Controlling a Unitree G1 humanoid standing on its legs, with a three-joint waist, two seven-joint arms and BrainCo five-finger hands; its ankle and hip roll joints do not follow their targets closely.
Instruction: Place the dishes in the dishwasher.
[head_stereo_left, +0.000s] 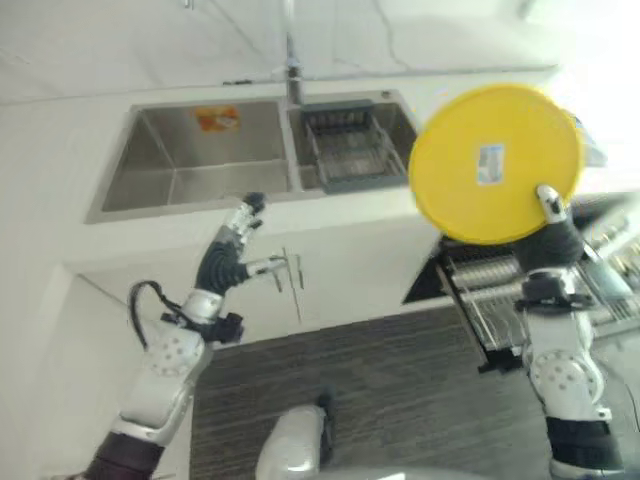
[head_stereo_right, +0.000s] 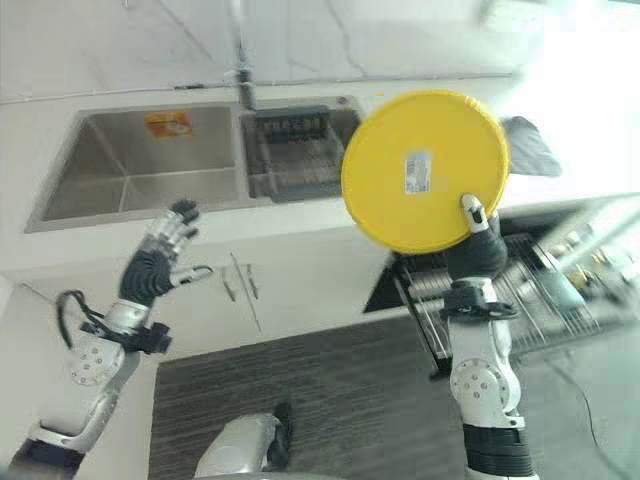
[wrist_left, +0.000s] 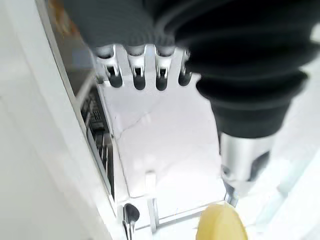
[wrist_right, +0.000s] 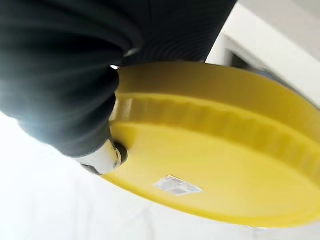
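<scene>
The right hand (head_stereo_left: 553, 215) pinches the yellow plate (head_stereo_left: 497, 163) at its rim near 5 o'clock, above the dishwasher rack (head_stereo_left: 520, 290); it looks light, stiff and rather slippery, while the left hand (head_stereo_left: 237, 245) hangs open and empty.

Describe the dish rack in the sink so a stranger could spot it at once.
Find the steel double sink set in the white counter. The dish rack sits in its smaller basin, just right of the faucet. It is a dark wire basket, while the larger basin beside it holds only an orange sticker.
</scene>
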